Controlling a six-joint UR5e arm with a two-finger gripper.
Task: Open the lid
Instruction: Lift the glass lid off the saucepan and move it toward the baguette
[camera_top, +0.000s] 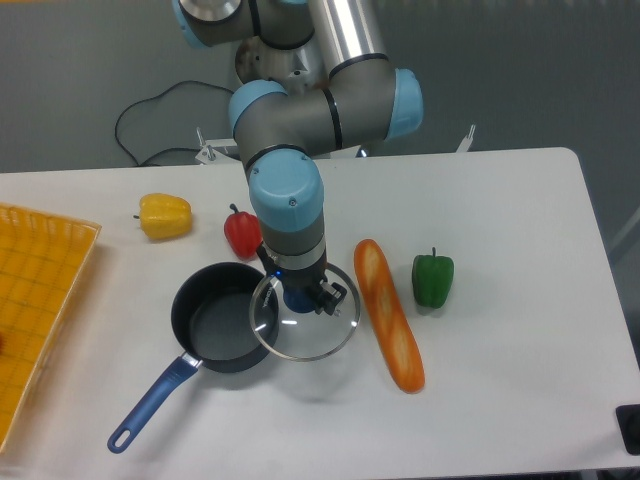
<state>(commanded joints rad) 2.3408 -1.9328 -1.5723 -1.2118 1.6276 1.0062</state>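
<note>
The lid (305, 325), a clear glass disc with a metal rim and a blue centre knob, hangs just right of the dark blue saucepan (215, 330), still overlapping the pan's right rim. My gripper (298, 297) points straight down over the lid's centre and is shut on the knob. The saucepan stands uncovered, its dark inside showing, with its long blue handle (150, 405) pointing toward the front left.
A long orange baguette (388, 313) lies just right of the lid, with a green pepper (433, 280) beyond it. A red pepper (241, 231) and a yellow pepper (164, 215) sit behind the pan. An orange tray (35, 300) is at the left edge.
</note>
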